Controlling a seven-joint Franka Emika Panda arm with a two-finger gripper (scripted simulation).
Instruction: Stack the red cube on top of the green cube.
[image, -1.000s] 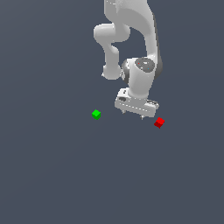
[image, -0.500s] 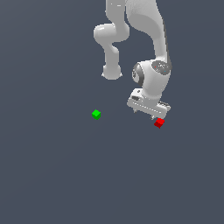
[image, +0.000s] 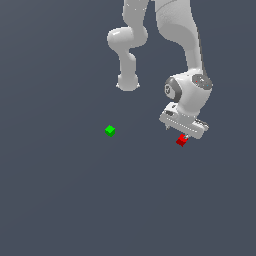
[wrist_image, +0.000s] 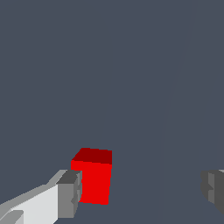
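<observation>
Spread wide, the hand (wrist_image: 142, 192) is still above the red cube (wrist_image: 94, 177), which sits on the counter (image: 60, 200) partly under one finger (wrist_image: 69, 194), well apart from the green cube (image: 110, 130); if closed off-centre, the cube could be pushed or twisted.

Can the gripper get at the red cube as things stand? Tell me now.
Probably yes. The gripper is open, with the red cube still below its fingers, partly under one of them. Nothing else lies near; the green cube sits well apart.
</observation>
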